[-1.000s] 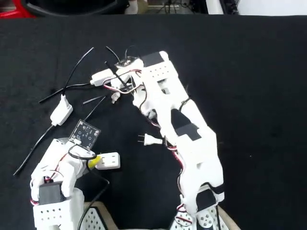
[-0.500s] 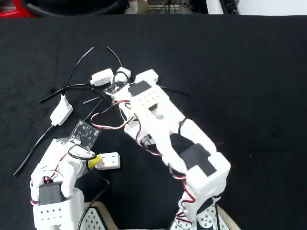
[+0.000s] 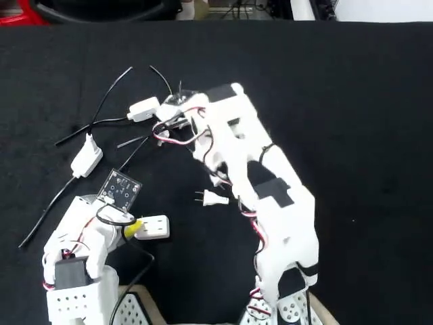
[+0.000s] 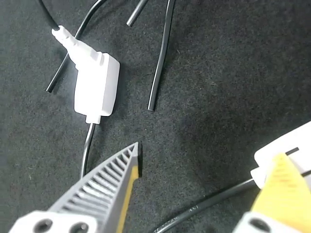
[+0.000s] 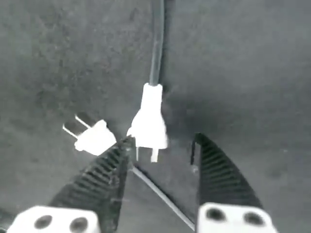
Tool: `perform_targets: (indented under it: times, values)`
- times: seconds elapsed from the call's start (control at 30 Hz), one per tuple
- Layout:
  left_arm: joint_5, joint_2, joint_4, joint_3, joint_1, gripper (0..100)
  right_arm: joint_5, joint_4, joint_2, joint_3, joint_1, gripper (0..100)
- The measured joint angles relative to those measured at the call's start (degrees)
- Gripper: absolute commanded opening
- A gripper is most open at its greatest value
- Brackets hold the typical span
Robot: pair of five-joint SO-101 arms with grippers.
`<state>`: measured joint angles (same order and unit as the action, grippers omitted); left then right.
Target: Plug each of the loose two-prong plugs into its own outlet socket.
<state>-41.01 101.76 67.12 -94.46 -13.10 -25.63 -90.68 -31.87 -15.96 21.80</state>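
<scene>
Overhead, the left arm (image 3: 78, 250) sits at the near edge of the table (image 3: 352, 101), beside a white outlet socket (image 3: 154, 227). The right arm (image 3: 270, 196) stretches towards the black cables (image 3: 108, 95), and a loose plug (image 3: 215, 198) lies by its forearm.

Left wrist view: the left pincer (image 4: 204, 160) is spread wide, its yellow finger touching the socket, with a corded white block (image 4: 95, 85) beyond.

Right wrist view: the right pincer (image 5: 163, 143) gapes apart, the pronged end of a corded plug (image 5: 149, 121) between its tips and a second plug (image 5: 90, 135) alongside.

Black cloth-covered table (image 3: 365, 101); red object (image 3: 17, 17) at its far edge, dark cables (image 3: 237, 8) behind
</scene>
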Motion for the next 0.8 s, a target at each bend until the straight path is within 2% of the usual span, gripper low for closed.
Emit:
perform_targets:
  times: [0.27, 0.7, 0.8]
  values:
    - [0.00, 0.00, 0.00, 0.00, 0.00, 40, -0.18, -6.15, -0.35, -5.36, 0.35, 18.0]
    - [0.00, 0.00, 0.00, 0.00, 0.00, 40, -0.18, -1.32, -7.03, -1.23, 1.05, 17.9]
    - [0.00, 0.00, 0.00, 0.00, 0.00, 40, -0.26, -1.14, -7.03, -1.23, 1.05, 13.0]
